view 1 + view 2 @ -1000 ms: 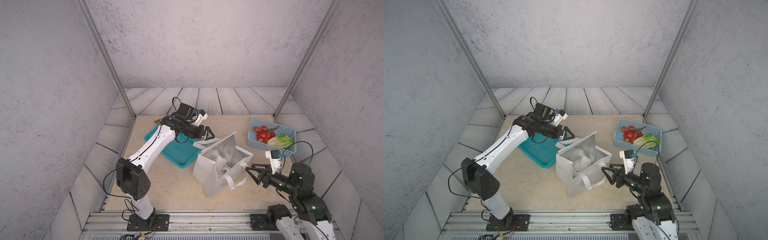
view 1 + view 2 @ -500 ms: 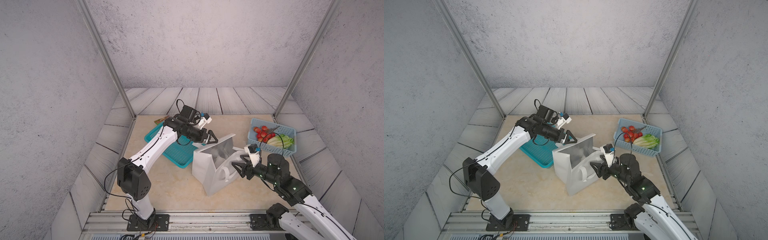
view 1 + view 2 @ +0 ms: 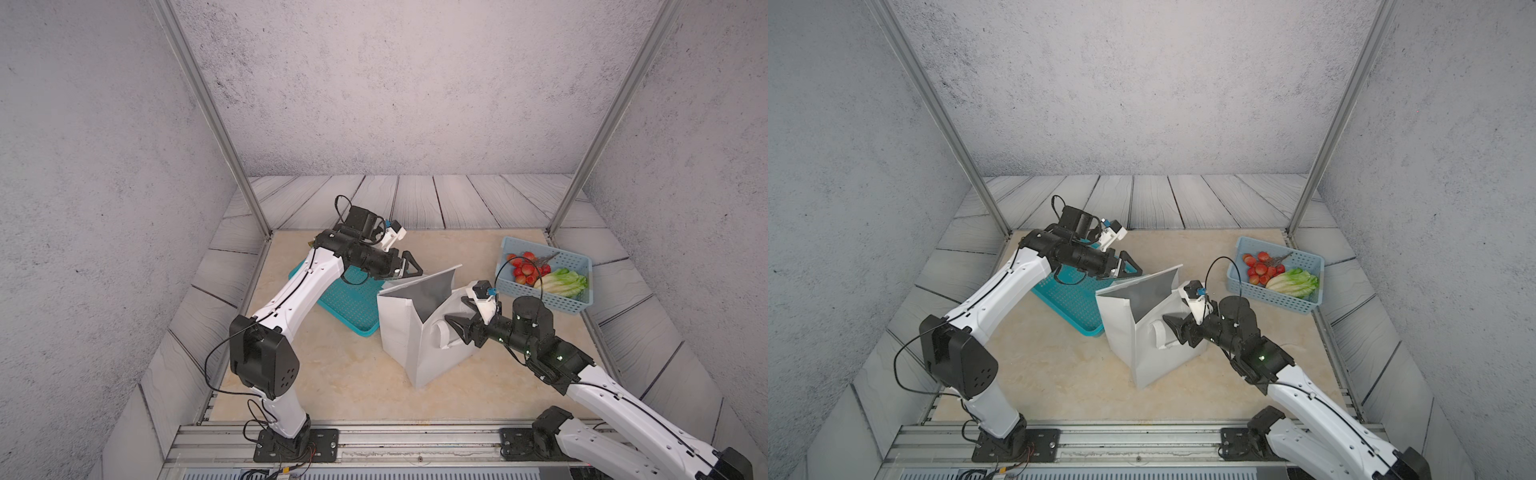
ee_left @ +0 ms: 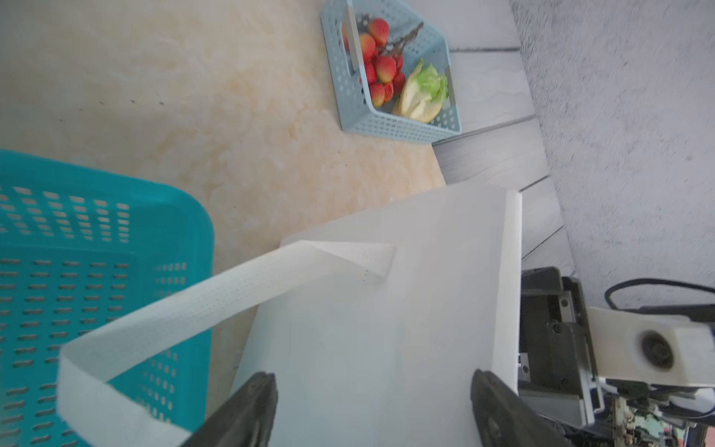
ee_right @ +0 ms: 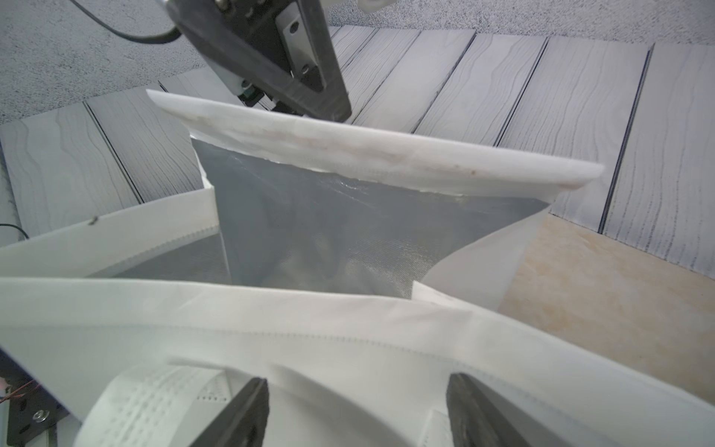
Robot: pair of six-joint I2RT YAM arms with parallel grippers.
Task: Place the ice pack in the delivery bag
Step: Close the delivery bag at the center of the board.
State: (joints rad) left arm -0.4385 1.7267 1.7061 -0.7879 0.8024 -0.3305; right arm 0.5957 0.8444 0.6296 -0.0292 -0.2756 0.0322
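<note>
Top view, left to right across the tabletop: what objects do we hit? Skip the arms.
teal mesh basket → delivery bag → light-blue basket, and inside it red fruits → lettuce

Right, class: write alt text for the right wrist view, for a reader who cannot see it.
A white delivery bag stands open, showing its silver foil lining. The right gripper, open, sits at the bag's near wall beside a loop handle, and the left gripper hangs just above the far rim.
</note>
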